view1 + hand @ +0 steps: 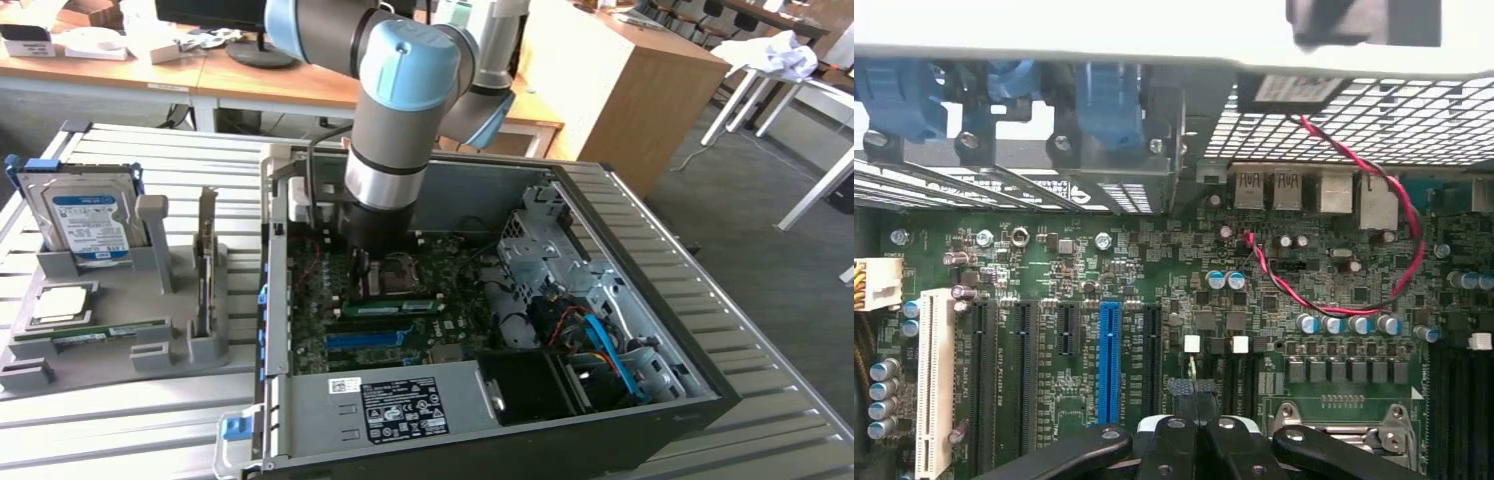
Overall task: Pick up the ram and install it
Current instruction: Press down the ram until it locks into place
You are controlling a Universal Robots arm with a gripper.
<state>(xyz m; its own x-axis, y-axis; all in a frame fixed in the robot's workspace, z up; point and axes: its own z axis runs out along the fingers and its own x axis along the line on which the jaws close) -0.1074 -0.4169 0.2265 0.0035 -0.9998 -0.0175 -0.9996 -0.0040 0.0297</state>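
Ram (94, 332) is not in the claw (1194, 432), whose black fingers are pressed fully together and seem to hold nothing. The claw hangs low over the green motherboard (1154, 270), a matte board dense with small silver capacitors and long dark slots, one blue slot (1109, 360) among them. Around it stands the open metal computer case (641, 300). The ram, a thin green stick with a pale label, lies flat in the grey plastic holder (134, 365) on the ribbed metal desk (160, 430). A similar green stick (400, 305) sits on the board. The pick-up looks unmade; grasping calls for parted fingers squared to the stick's thin edges.
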